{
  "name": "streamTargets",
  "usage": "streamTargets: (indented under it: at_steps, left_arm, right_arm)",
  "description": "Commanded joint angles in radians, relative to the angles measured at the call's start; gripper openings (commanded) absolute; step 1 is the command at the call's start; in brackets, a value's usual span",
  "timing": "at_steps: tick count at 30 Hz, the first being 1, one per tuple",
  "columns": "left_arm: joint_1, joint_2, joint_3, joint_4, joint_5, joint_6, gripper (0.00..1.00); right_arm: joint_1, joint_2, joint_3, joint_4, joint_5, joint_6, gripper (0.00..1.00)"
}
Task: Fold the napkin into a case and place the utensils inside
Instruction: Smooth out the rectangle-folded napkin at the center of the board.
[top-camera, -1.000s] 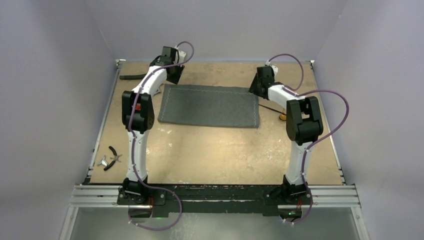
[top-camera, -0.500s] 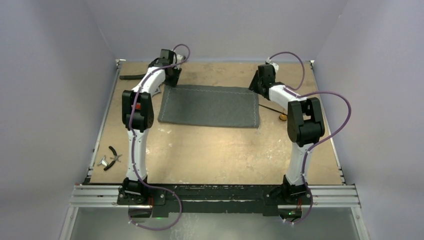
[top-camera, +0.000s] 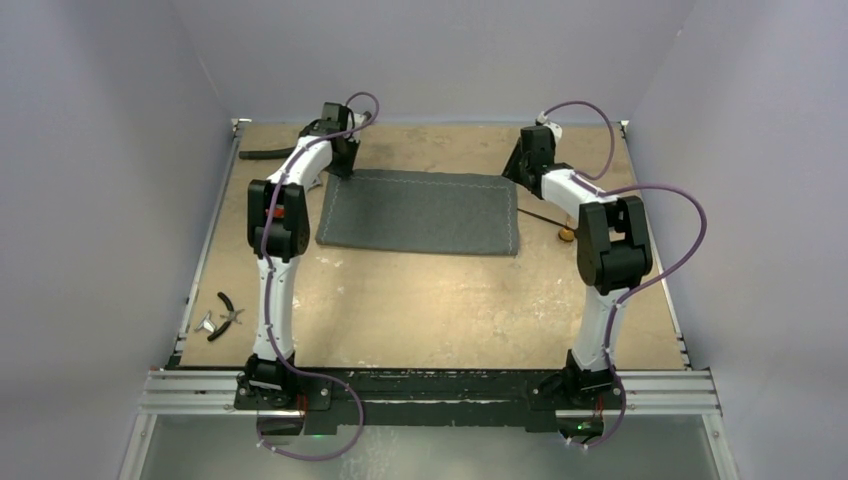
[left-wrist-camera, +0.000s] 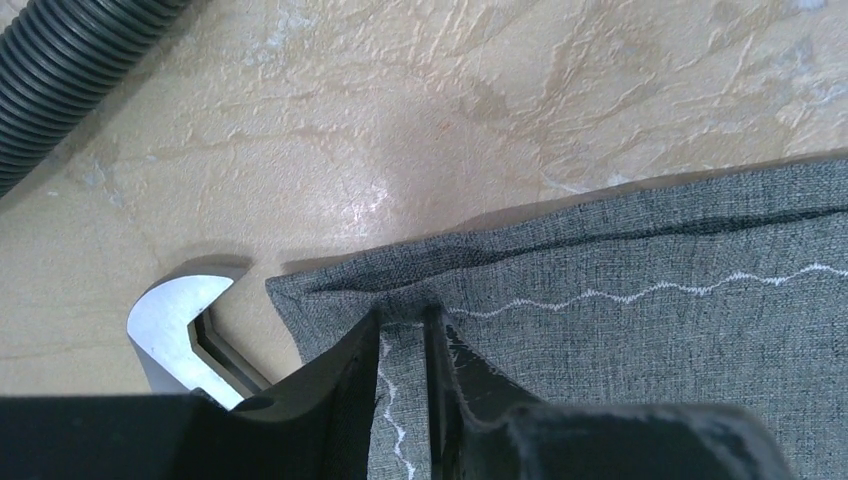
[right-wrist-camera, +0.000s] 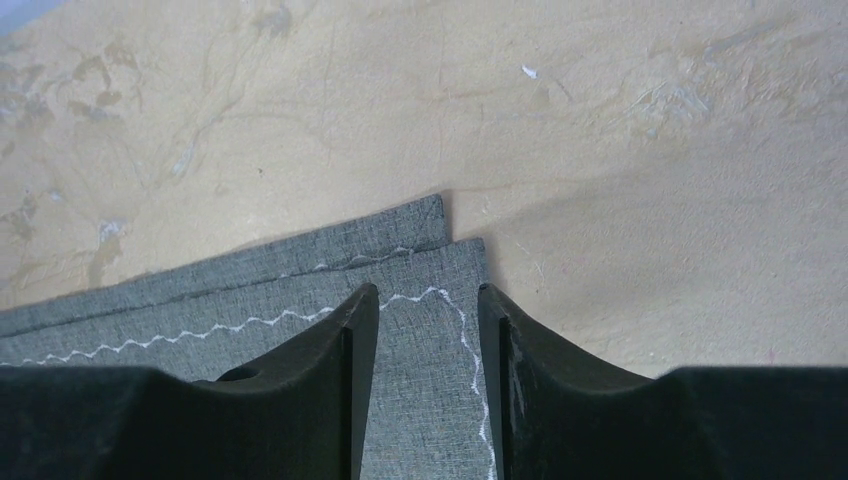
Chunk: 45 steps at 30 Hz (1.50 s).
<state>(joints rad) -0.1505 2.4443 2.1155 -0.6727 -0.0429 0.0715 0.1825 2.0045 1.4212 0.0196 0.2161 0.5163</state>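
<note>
The grey napkin (top-camera: 420, 212) lies flat on the table, folded double with its stitched hems showing. My left gripper (top-camera: 341, 168) is at its far left corner. In the left wrist view the fingers (left-wrist-camera: 405, 315) stand close together, closing on the napkin cloth (left-wrist-camera: 650, 300). My right gripper (top-camera: 520, 172) is over the far right corner. Its jaws (right-wrist-camera: 428, 290) are open and straddle the flat napkin corner (right-wrist-camera: 250, 320). A thin dark utensil (top-camera: 540, 213) and a gold end (top-camera: 566, 235) lie right of the napkin, partly hidden by the right arm.
A black ribbed hose (top-camera: 265, 154) lies at the far left and shows in the left wrist view (left-wrist-camera: 70, 70). Pliers and a small metal tool (top-camera: 222, 315) lie at the near left. Walls enclose the table on three sides.
Both wrists have shifted a little over the napkin's far corners. The left gripper has come down onto its corner. The napkin has not moved.
</note>
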Motion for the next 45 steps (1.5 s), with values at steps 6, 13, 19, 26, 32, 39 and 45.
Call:
streamTargets:
  at_steps: [6, 13, 19, 26, 32, 39, 45]
  left_arm:
    - [0.014, -0.071, -0.051, 0.098, -0.007, -0.045, 0.11]
    - [0.014, -0.091, -0.078, 0.118, -0.040, -0.038, 0.00]
    - [0.014, -0.113, -0.094, 0.134, -0.043, -0.039, 0.00]
    - [0.014, -0.135, -0.110, 0.150, -0.040, -0.027, 0.00]
    - [0.014, -0.147, -0.114, 0.160, -0.026, -0.024, 0.00]
    - [0.013, -0.148, -0.111, 0.145, -0.024, -0.004, 0.00]
    - [0.014, -0.145, -0.108, 0.134, -0.037, -0.007, 0.48]
  right_arm:
    - [-0.006, -0.047, 0.013, 0.034, -0.007, 0.005, 0.43]
    - [-0.013, -0.034, 0.009, 0.043, -0.013, 0.013, 0.41]
    - [-0.014, 0.057, 0.122, 0.027, -0.048, 0.013, 0.41]
    - [-0.014, 0.172, 0.249, 0.014, -0.090, 0.007, 0.25]
    - [-0.014, 0.240, 0.315, -0.018, -0.095, 0.006, 0.12]
    - [-0.017, 0.274, 0.317, -0.065, -0.096, 0.014, 0.01]
    - [-0.020, 0.255, 0.281, -0.058, -0.098, 0.019, 0.00]
